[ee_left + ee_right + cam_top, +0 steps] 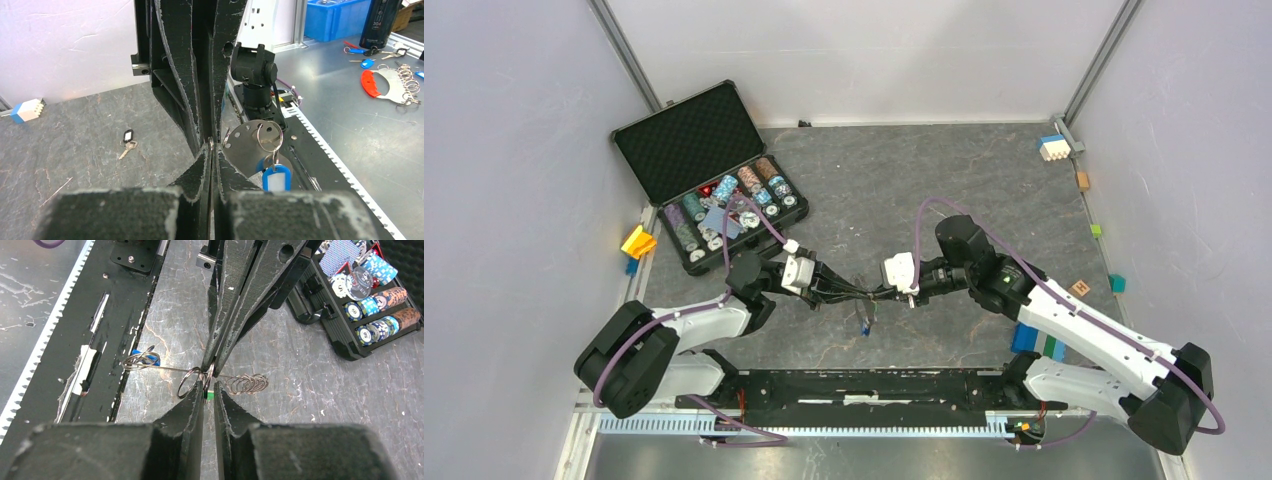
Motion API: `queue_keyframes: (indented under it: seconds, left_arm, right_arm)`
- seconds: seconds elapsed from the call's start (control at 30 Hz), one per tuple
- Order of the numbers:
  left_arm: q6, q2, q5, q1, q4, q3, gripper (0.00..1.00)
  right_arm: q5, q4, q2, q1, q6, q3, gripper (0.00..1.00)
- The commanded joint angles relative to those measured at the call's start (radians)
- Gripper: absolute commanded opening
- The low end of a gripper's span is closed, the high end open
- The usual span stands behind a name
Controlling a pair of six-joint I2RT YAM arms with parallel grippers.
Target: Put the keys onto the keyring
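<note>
Both grippers meet nose to nose above the middle of the table. My left gripper (860, 291) (210, 146) is shut on the keyring (165, 369), a flat metal plate with holes and wire rings along its edge. My right gripper (890, 293) (209, 385) is closing on the small ring of the green-tagged key (210, 394), right at the plate. The blue-tagged key (276, 178) (865, 325) (151, 359) hangs from the plate. The black-tagged key (128, 141) lies loose on the table.
An open black case of poker chips (709, 175) stands at the back left. Toy blocks lie along the right edge (1053, 147) (1080, 288), beside the right arm (1036, 342) and at the left edge (637, 241). The arms' base rail (864, 385) runs along the front.
</note>
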Motion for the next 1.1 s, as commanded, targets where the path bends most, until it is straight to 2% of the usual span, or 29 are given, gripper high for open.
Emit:
queue_keyframes:
  seconds: [0.0, 0.37, 0.43, 0.53, 0.63, 0.77, 1.07]
  left_arm:
    - [-0.03, 0.004, -0.013, -0.005, 0.061, 0.032, 0.02]
    - [-0.036, 0.006, -0.023, -0.005, 0.069, 0.029, 0.02]
    - [-0.037, 0.005, -0.025, -0.005, 0.071, 0.029, 0.02]
    - [-0.037, 0.007, -0.027, -0.005, 0.069, 0.027, 0.02]
    - [-0.007, 0.004, -0.021, -0.005, 0.041, 0.027, 0.02]
    - [0.105, -0.012, -0.002, -0.005, -0.112, 0.056, 0.04]
    - [0.389, -0.053, -0.082, 0.03, -0.657, 0.193, 0.32]
  right_arm:
    - [0.002, 0.056, -0.01, 0.006, 0.015, -0.007, 0.17]
    - [-0.009, 0.084, 0.003, 0.006, 0.028, -0.02, 0.17]
    - [-0.006, 0.087, 0.004, 0.007, 0.029, -0.021, 0.12]
    - [0.011, 0.087, 0.001, 0.006, 0.032, -0.018, 0.0]
    - [0.077, 0.069, -0.006, 0.006, 0.03, -0.003, 0.0]
    - [0.17, -0.005, -0.002, 0.015, 0.008, 0.05, 0.0]
    - [0.437, -0.239, 0.115, 0.1, -0.019, 0.211, 0.0]
